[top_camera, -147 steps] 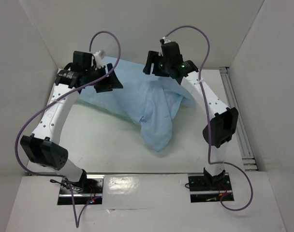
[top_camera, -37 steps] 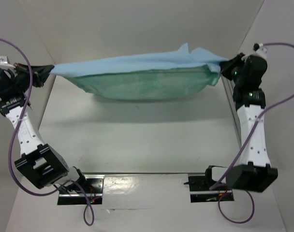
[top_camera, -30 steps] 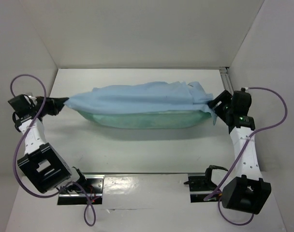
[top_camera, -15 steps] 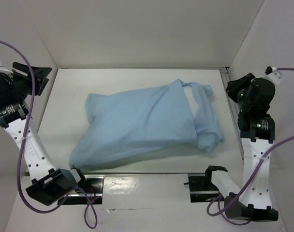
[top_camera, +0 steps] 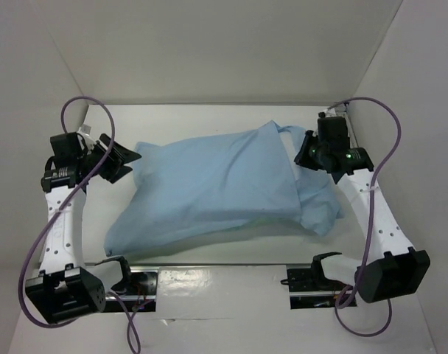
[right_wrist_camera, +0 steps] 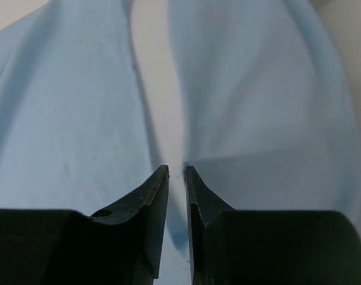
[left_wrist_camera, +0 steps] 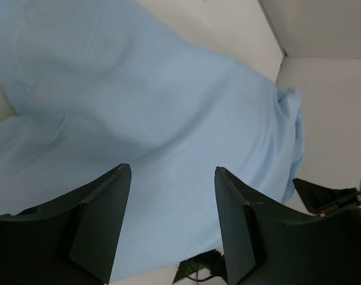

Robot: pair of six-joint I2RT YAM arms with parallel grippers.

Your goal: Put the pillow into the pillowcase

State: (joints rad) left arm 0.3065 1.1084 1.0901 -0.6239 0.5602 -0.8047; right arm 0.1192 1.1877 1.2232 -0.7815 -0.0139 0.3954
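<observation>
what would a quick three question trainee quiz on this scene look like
1. True or false: the left gripper is clamped on the pillowcase.
2. Which colour of the pillowcase faces the top camera? A light blue; B sea-green; C white.
3. Fill in: the fingers stand nearly together on the ____ arm.

Key:
1. False. Its fingers stand wide apart with nothing between them.
2. A.
3. Right. The right gripper is almost closed.
</observation>
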